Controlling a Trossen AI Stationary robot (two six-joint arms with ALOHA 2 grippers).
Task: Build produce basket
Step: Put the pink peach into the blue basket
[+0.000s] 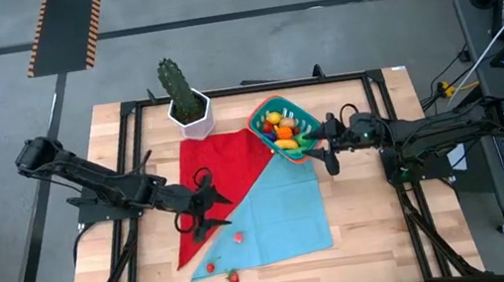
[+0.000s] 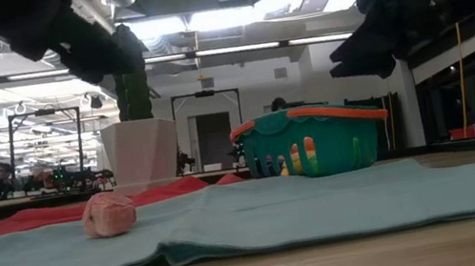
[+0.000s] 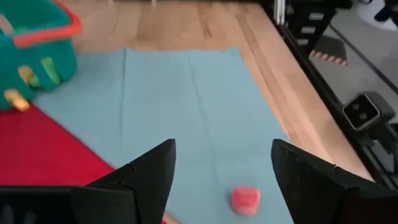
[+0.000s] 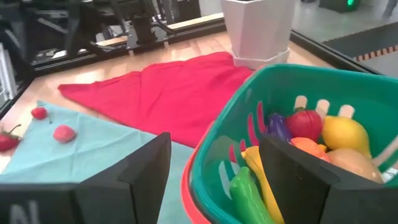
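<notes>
Wooden tabletop (image 1: 363, 214) holds slotted plastic basket (image 1: 282, 126), smooth cloths (image 1: 277, 207).

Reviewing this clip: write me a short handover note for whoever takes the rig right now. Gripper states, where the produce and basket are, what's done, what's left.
Left gripper: open, empty, over the cloths where red meets blue, aimed toward the pink-red piece.
Right gripper: open, empty, at the basket's near edge.
Basket: at the far end of the blue cloth, beside the red cloth, near the white cactus pot.
Done: most produce already inside: lemon, purple eggplant, a green piece, orange and red items.
Left: three small red pieces outside the basket: one on the blue cloth, two near its front edge.
</notes>
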